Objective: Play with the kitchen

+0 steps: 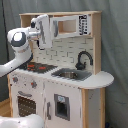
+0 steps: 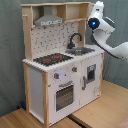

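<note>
The kitchen [image 1: 60, 85] is a white and pale-wood toy unit with a black-red hob [image 1: 37, 66], a black faucet [image 1: 84, 57], a sink [image 1: 70, 74], an oven door [image 1: 25, 105] and an upper microwave [image 1: 67, 26]. In the second exterior view the kitchen [image 2: 62, 75] shows its grey hood [image 2: 50, 20]. My gripper [image 1: 44, 30] hangs at upper-shelf height in front of the kitchen, covering the hood in the first exterior view. In the second exterior view the white arm [image 2: 100, 22] rises at the kitchen's right, level with the top shelf.
A grey curtain [image 2: 10, 55] hangs behind the kitchen. The unit stands on a wooden floor [image 2: 100, 110]. The arm's white elbow [image 1: 20, 40] sits at the first exterior view's left, and its lower link [image 2: 117, 50] crosses the second exterior view's right edge.
</note>
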`<state>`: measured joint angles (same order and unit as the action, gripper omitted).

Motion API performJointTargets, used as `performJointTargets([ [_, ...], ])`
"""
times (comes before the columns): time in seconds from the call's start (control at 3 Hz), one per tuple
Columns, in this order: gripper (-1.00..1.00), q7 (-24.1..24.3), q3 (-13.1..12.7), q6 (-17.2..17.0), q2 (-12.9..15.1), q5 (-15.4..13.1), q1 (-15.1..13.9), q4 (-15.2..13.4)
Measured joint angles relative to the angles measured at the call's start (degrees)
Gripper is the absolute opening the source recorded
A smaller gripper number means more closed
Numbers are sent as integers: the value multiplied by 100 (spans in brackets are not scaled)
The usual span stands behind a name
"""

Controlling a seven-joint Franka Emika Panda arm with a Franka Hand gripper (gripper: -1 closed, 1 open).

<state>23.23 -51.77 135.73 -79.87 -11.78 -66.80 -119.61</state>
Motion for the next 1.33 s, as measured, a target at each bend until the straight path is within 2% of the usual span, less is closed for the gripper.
performJointTargets([
  [0.33, -100, -65, 168, 515, -1, 1, 10, -231],
  [0.67, -100, -157, 343, 773, -45, 1, 295, -608],
  [1.0, -100, -157, 332, 773, -63, 1, 368, -607],
  [1.33, 100, -157, 330, 773, -65, 1, 379, -606],
])
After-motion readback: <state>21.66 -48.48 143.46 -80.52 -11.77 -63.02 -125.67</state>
